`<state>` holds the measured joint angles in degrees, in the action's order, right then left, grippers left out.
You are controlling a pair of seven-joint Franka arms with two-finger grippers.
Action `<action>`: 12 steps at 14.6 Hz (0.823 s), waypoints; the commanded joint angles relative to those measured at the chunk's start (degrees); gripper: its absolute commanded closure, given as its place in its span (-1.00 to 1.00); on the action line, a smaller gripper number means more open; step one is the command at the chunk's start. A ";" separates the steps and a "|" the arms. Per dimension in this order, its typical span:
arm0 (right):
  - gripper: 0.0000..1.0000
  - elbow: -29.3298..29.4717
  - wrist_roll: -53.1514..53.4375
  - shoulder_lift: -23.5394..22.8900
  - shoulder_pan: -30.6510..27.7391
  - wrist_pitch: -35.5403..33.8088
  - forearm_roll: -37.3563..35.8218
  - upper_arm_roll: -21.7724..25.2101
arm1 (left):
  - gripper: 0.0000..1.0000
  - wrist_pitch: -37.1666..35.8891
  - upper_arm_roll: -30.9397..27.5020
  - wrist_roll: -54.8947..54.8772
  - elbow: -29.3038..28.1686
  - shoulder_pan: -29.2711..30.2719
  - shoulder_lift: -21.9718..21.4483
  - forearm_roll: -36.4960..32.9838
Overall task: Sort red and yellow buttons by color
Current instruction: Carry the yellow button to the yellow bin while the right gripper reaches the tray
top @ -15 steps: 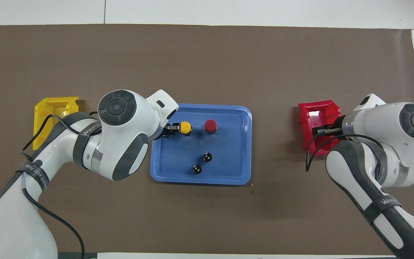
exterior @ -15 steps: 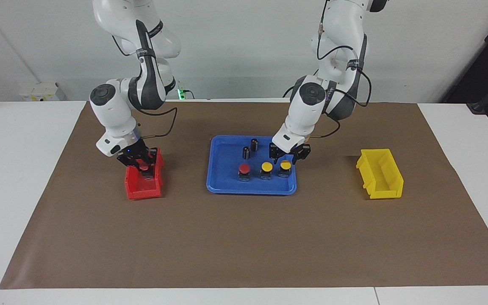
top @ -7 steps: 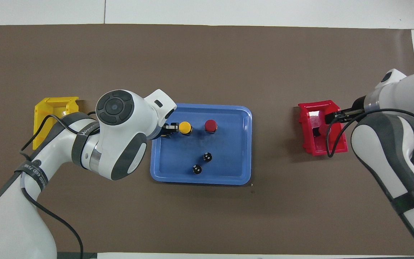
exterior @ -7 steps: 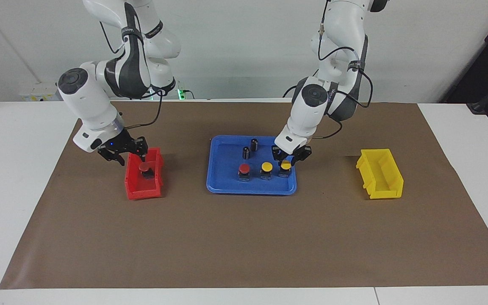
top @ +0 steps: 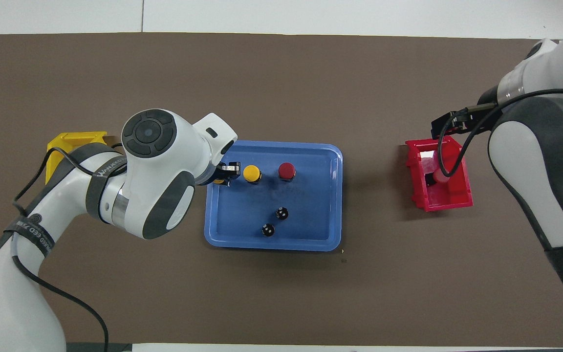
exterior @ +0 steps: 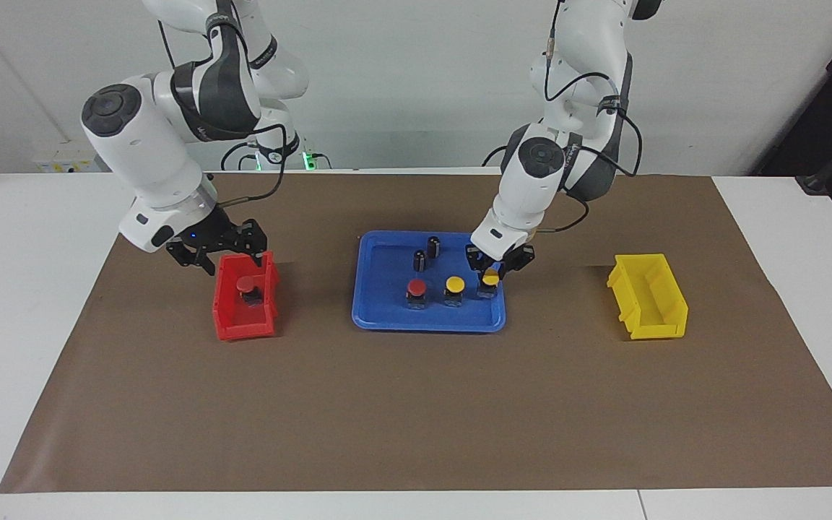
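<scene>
Left claw (exterior: 492,273) sits clamped on the yellow button (exterior: 489,279) at the blue tray's (exterior: 380,318) corner toward the left arm's end, fingertips pinched round the cap and its base apparently down on the tray floor; from overhead the wrist hides most of the grab. Right claw (exterior: 215,253), fingers spread wide and holding nothing, hangs over the red bin's (exterior: 243,328) edge farther from the robots, with one red button (exterior: 246,284) lying inside the bin. In the tray, beside the gripped one, a 2nd yellow button (exterior: 454,283) and a 2nd red button (exterior: 416,288) stand in a row, with two dark cylinders (exterior: 426,252) nearer the robots. The yellow bin (exterior: 653,318) waits toward the left arm's end of the brown mat (exterior: 416,419), nothing visible in it. Judged progress: one of four sorted, the yellow pick-up just under way. To do it well, the left arm should prob. lift straight up before swinging sideways, so the base clears the tray rim w/o snagging and doesn't nudge the neighbouring yellow button. A grip on a round cap may slip, so a slow carry and a low release into the yellow bin look safest.
</scene>
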<state>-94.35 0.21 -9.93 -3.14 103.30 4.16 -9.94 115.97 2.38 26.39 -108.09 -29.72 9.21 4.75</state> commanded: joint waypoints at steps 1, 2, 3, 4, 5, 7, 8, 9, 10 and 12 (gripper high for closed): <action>-0.97 2.86 8.88 -2.37 6.62 2.05 -0.46 -0.17 | 0.94 -8.54 -2.02 -0.71 1.13 2.63 -6.73 0.88; -0.97 1.98 13.80 -2.46 9.97 4.43 -2.21 -0.17 | 0.96 -10.04 -2.12 -4.29 0.87 5.43 -8.40 0.88; -0.97 1.80 17.94 -3.24 12.44 5.58 -3.45 -0.25 | 0.97 -11.37 -2.21 -8.33 0.95 9.20 -9.38 0.88; -0.97 1.89 22.16 -4.29 15.07 6.90 -4.24 -0.17 | 0.97 -12.16 -2.21 -11.16 0.95 12.46 -9.82 0.88; -0.97 1.89 24.64 -4.65 16.75 8.04 -4.60 -0.25 | 0.97 -12.87 -2.21 -14.66 0.60 15.62 -10.09 0.53; -0.97 2.41 29.46 -7.89 21.92 10.67 -7.39 -0.17 | 0.97 -12.96 -2.21 -22.22 -0.71 21.51 -10.61 -0.26; -0.97 2.15 31.84 -9.13 23.26 12.17 -9.59 -0.25 | 0.97 -12.87 -2.29 -22.61 -1.41 23.46 -10.88 -0.27; -0.95 1.98 34.13 -10.44 24.66 14.19 -10.74 -0.26 | 0.97 -12.35 -2.30 -22.52 -2.73 25.04 -11.32 -0.27; -0.92 2.06 35.55 -11.76 26.16 15.51 -11.10 -0.17 | 0.97 -11.65 -2.30 -22.61 -3.70 26.28 -11.84 -0.27; -0.81 1.98 38.18 -14.22 27.74 18.76 -11.63 -0.17 | 0.97 -9.72 -2.21 -23.66 -5.63 28.92 -12.46 -0.36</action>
<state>-93.25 35.98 -21.66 23.88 119.68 -6.01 -10.11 103.96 -0.61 3.51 -110.25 -2.61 -0.72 4.72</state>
